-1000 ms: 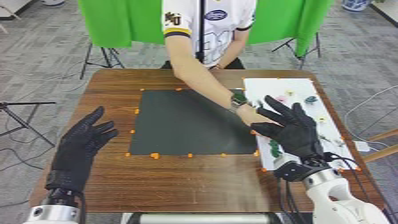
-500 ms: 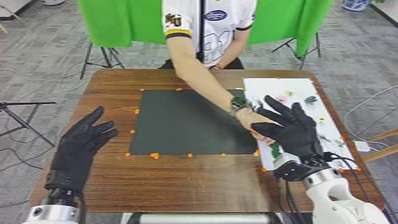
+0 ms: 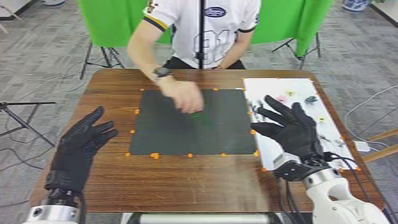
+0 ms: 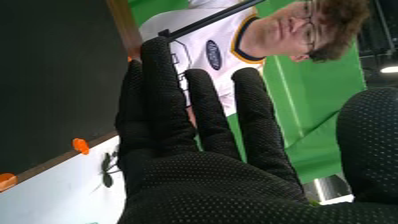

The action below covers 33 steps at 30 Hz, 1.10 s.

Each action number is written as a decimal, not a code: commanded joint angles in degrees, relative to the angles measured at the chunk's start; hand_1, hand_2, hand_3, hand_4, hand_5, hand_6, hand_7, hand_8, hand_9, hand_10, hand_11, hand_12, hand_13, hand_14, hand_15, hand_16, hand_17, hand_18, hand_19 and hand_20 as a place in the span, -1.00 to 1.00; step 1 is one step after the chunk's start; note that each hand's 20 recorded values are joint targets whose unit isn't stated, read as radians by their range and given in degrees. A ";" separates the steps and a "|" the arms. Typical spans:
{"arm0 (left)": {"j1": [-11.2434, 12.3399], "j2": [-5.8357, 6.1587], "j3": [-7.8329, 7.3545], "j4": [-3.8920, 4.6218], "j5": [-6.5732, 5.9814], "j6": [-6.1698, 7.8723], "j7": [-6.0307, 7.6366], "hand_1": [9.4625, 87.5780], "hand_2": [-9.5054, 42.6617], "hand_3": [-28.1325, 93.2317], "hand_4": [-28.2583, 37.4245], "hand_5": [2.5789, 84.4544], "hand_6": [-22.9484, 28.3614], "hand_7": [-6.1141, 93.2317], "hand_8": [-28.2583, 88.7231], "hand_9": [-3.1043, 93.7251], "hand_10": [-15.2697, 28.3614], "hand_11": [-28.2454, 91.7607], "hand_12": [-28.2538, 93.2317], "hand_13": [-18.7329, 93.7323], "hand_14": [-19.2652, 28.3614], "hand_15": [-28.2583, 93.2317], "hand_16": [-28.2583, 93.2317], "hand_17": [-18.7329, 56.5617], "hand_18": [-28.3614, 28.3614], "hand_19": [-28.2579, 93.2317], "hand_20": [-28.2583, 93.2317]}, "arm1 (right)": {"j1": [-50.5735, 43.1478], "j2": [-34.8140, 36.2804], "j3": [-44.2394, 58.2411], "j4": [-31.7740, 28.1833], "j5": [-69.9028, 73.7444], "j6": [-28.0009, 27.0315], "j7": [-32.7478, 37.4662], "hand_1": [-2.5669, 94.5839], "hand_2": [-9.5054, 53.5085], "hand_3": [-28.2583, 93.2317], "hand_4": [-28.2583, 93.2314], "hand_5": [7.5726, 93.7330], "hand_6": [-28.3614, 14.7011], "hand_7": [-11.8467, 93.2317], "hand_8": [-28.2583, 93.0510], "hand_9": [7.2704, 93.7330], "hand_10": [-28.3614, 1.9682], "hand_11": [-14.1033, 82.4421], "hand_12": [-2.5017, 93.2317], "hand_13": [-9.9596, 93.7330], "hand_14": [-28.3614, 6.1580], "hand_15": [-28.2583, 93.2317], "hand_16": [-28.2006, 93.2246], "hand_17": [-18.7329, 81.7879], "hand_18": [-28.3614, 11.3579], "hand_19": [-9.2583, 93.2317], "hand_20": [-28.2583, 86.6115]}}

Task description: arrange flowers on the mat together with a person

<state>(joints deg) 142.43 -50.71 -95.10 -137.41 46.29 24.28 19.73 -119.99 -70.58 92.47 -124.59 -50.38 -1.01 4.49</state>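
1. We see the dark mat (image 3: 187,132) lying flat on the brown table (image 3: 178,185), with orange tabs (image 3: 155,156) along its edges.
2. A person's hand (image 3: 184,96) is above the far part of the mat, fingers pointing toward our side, a watch (image 3: 162,72) on the wrist.
3. We find a green sprig (image 3: 202,119) at that hand's fingertips, over the middle of the mat's far half. It is blurred, so we cannot tell whether the fingers grip it or whether it touches the mat.
4. Right of the mat we have a white sheet (image 3: 266,86), its edge meeting the mat's. On it are a pink flower (image 3: 290,93), a blue-grey flower (image 3: 311,99) and a yellow flower (image 3: 322,119).
5. We also make out dark leaves (image 4: 107,170) on the sheet, near its side facing the mat.
6. Our right hand (image 3: 298,132) is raised above the sheet, just right of the mat, spread wide and holding nothing.
7. Our left hand (image 3: 82,137) is left of the mat, apart from it, fingers loosely extended and thumb out, also holding nothing.
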 commanded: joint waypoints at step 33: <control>0.59 0.40 0.28 -0.12 -0.41 0.58 0.22 -0.70 -0.44 0.76 -1.00 -0.25 0.13 -0.57 -0.70 -0.24 0.58 -0.12 -0.38 -0.27 0.91 0.30 -0.70 -0.78 0.75 0.24 -0.39 | -0.80 -0.46 0.49 -0.62 -0.06 -0.30 -0.03 -0.67 -0.27 0.58 -1.00 -0.23 0.26 -0.57 -0.70 -0.23 -0.16 -0.51 -0.67 -0.05 -0.57 0.20 -0.40 -0.42 -0.55 0.28 -0.25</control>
<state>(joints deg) 142.45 -50.52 -95.10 -137.48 46.31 24.27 19.76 -120.08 -70.61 92.71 -124.67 -50.38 -1.08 4.66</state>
